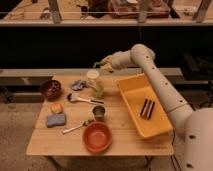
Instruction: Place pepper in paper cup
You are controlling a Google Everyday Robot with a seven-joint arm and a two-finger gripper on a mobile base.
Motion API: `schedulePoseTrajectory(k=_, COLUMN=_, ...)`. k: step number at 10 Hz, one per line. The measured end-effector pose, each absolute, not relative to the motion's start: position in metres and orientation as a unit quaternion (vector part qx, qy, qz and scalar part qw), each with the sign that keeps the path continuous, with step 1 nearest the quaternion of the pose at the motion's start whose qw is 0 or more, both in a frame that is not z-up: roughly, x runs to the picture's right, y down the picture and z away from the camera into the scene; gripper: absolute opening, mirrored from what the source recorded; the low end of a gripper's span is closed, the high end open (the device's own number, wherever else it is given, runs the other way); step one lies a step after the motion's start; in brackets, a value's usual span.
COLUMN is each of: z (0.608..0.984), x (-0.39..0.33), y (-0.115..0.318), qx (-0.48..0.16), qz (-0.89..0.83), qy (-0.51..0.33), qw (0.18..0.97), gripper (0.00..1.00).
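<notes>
The paper cup [93,80], tall and pale cream with a lighter rim, stands upright at the back middle of the wooden table [45,142]. A greenish patch shows at its foot on the right side. My gripper [100,64] hangs just above and slightly right of the cup's rim, at the end of the white arm [150,75] that reaches in from the right. It is shut on a small dark green pepper [97,64], which sticks out at its left tip, clear of the cup.
A yellow tray [131,90] with a dark bar [146,108] lies on the right. A dark bowl [51,89], grey-blue cloth [78,84], ladle [82,99], short dark metal cup [99,112], orange bowl [97,136], spoon [77,127], blue sponge [56,120] and a small yellow item [56,107] fill the rest of the table.
</notes>
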State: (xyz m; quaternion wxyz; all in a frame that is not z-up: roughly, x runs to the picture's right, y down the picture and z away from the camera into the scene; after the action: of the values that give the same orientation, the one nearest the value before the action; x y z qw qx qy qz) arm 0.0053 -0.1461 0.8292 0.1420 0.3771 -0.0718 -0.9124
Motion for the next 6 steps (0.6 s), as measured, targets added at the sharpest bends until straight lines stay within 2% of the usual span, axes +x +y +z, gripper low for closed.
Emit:
schedulePoseTrajectory(k=2, z=0.830, x=0.006, y=-0.147, qx=0.381, qz=-0.910, qy=-0.071, qw=0.148, gripper=0.00)
schedulePoseTrajectory(k=6, z=0.833, x=-0.037, y=-0.154, qx=0.420, qz=-0.881, qy=-0.026, qw=0.217, gripper=0.00)
